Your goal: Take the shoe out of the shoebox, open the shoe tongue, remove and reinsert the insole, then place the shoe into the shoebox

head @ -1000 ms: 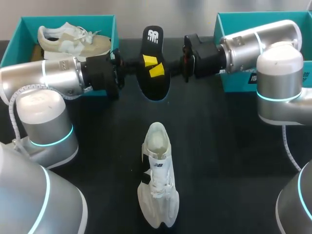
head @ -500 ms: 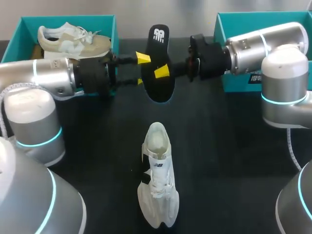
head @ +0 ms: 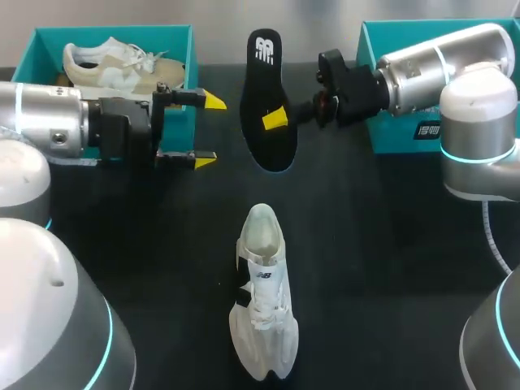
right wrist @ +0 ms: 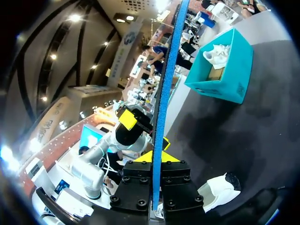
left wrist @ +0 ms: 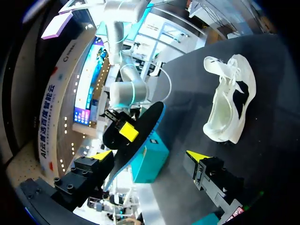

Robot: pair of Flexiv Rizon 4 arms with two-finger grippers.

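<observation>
Insole (head: 266, 101), out of the shoe (head: 262, 292), hangs over the worktop (head: 382, 268) beyond the shoe's heel, clamped in the right gripper (head: 280, 118). The left gripper (head: 208, 130) is spread and empty, beyond the shoe to its left. Step in hand is probably reinsertion; next, align the insole toe-first with the shoe's opening.

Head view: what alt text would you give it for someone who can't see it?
The right hand grips a black insole above a dark table, while the left hand stands open beside it. A white shoe lies nearer the camera; the left teal shoebox holds a beige shoe, and the right teal shoebox sits behind the right arm.
</observation>
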